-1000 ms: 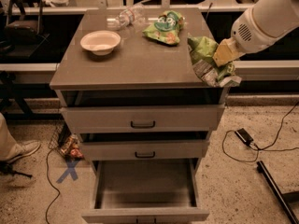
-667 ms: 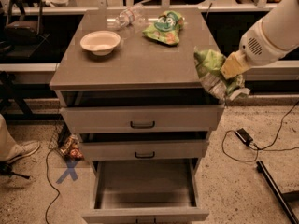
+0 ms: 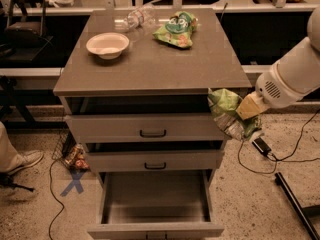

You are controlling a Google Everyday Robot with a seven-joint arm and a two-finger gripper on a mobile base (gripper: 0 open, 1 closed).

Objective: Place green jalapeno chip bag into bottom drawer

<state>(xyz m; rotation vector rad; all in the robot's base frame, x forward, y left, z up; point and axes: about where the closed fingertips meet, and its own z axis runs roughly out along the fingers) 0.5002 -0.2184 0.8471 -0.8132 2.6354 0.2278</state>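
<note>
The green jalapeno chip bag (image 3: 227, 112) is crumpled light green with a silvery lower end. It hangs in my gripper (image 3: 246, 115) at the cabinet's right side, level with the top drawer front and below the tabletop edge. The gripper is shut on the bag, with the white arm (image 3: 292, 76) reaching in from the right. The bottom drawer (image 3: 155, 199) is pulled open below and to the left, its flat grey floor showing.
On the cabinet top (image 3: 150, 64) sit a white bowl (image 3: 107, 45), a clear plastic bottle (image 3: 135, 18) and a flatter green bag (image 3: 177, 29). Two upper drawers (image 3: 152, 133) with black handles stand slightly open. Cables (image 3: 262, 146) lie on the floor at right.
The gripper has carried the bag down and slightly right, from tabletop corner height to beside the top drawer front.
</note>
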